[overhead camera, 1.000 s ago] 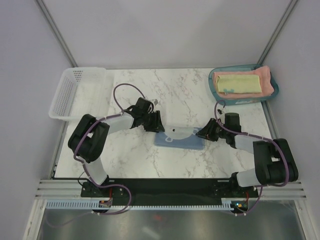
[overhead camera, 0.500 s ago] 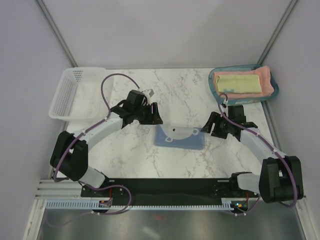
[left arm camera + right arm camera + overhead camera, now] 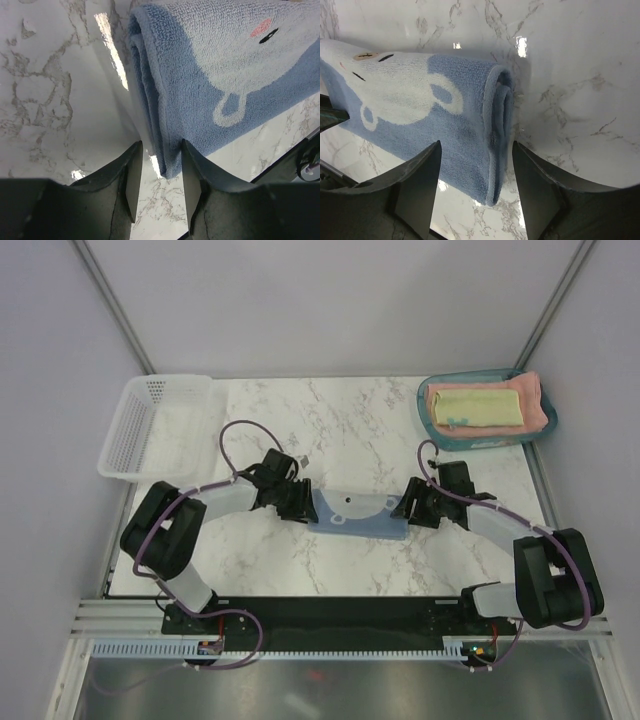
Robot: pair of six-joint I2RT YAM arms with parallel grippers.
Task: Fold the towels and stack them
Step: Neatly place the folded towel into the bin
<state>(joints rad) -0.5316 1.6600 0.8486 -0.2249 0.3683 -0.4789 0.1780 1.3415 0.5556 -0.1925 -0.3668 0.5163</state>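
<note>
The marble bench (image 3: pixel 370 430) carries all we deal with here, with a white basket (image 3: pixel 130 440) at its far left corner and a teal tray (image 3: pixel 430 415) at its far right. In that tray the salmon-pink towel (image 3: pixel 535 390) lies folded with the pale-yellow towel (image 3: pixel 475 405) folded on top, so we judge the stack begun. The grey-blue towel (image 3: pixel 360 513) lies flat in the middle of the bench, toward the near side, folded into a long strip of several layers with its white print up. We judge it light, soft and limp. It will sag and may fall open if lifted by one layer or one end alone. The terry should grip well against the pads, while the glossy bench lets the cloth slide. The left end effector (image 3: pixel 300 505) sits at the strip's left end, fingers apart and astride a corner of it, with bare bench showing beside the cloth, so nothing is clamped. The right end effector (image 3: pixel 408 508) sits at the right end, fingers wider apart on either side of the rounded fold and clear of it. We would take hold at both short ends together, pinching through every layer at the thick fold rather than at the loose top hem.
</note>
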